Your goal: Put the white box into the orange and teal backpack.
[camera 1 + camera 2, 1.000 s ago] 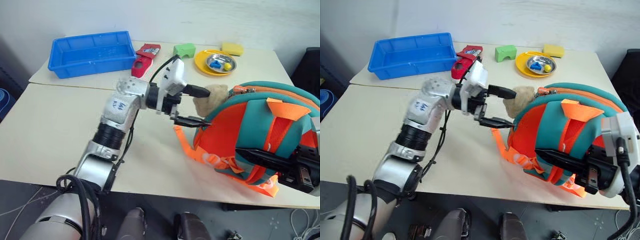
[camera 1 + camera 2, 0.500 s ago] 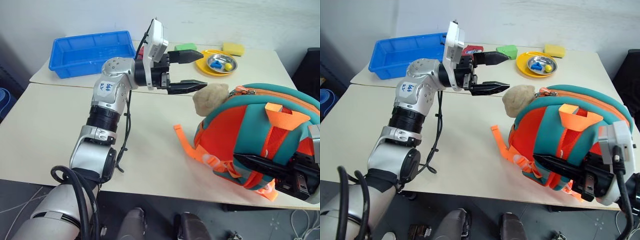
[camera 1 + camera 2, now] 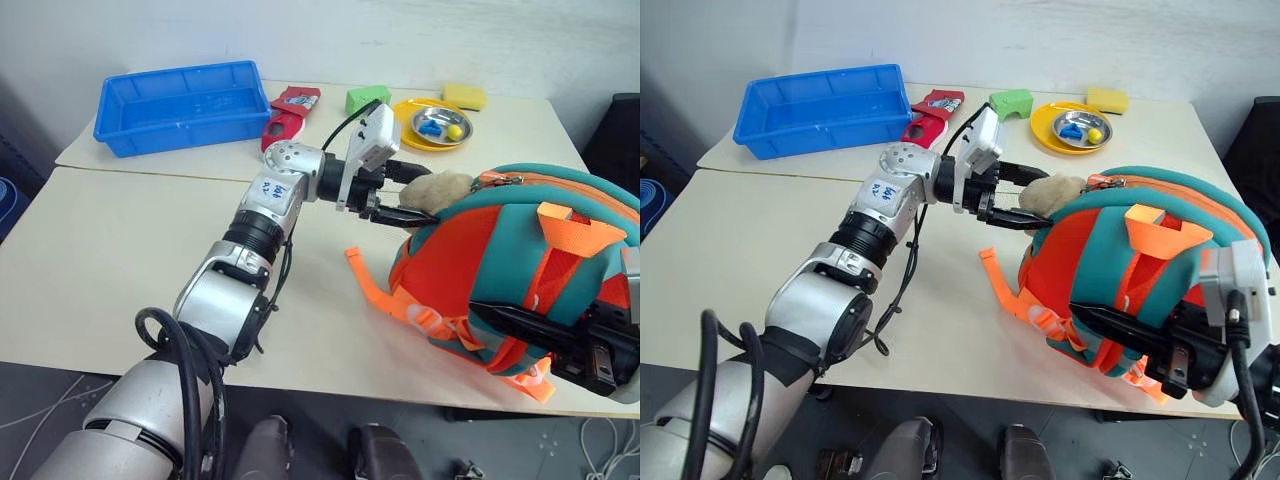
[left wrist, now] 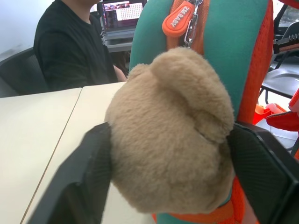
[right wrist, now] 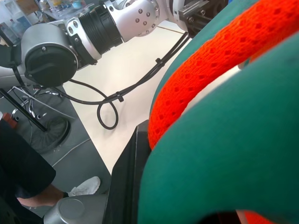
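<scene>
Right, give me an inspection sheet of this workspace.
Surface: cream tables, pushed together.
Job's things: orange and teal backpack on the near table edge; white box nothing seen.
Clutter: blue tray, red package, green block, yellow plate, yellow sponge.
Grippers: left gripper around the tan plush toy; right gripper shut on a backpack strap.
Cables: black cable along the left arm.
Surroundings: seated person, laptop.
</scene>
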